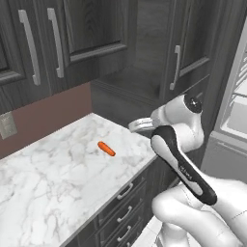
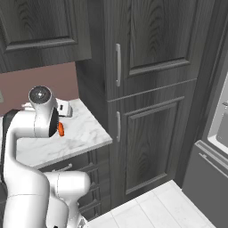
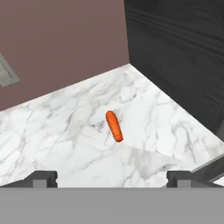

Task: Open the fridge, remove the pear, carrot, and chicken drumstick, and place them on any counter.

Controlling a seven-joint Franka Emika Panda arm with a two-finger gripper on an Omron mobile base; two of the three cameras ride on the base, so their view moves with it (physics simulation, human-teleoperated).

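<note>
The carrot (image 1: 106, 148) lies flat on the counter (image 1: 53, 178), out on bare marble with nothing touching it, a fair way in from the front edge and from the brown backsplash (image 1: 43, 116). From the hand's own camera it sits ahead of the gripper (image 3: 112, 178), whose two tips stand wide apart with nothing between them.

So the carrot looks delivered, and my guess is the arm now has to go back to the fridge (image 1: 236, 111), whose open interior with white shelves shows at the right. I can't see the pear or the drumstick from here, so I can't say where they wait.

The trouble I'd watch for is the pull-back. The hand hangs well above the counter near its corner, beside the tall dark cabinet (image 2: 147, 89). A careless swing could clip that cabinet. The carrot is round and could roll if nudged, perhaps toward the edge. Then there's the fridge itself: a wide sweep to the right might knock its door or a shelf lip before the hand is lined up.
</note>
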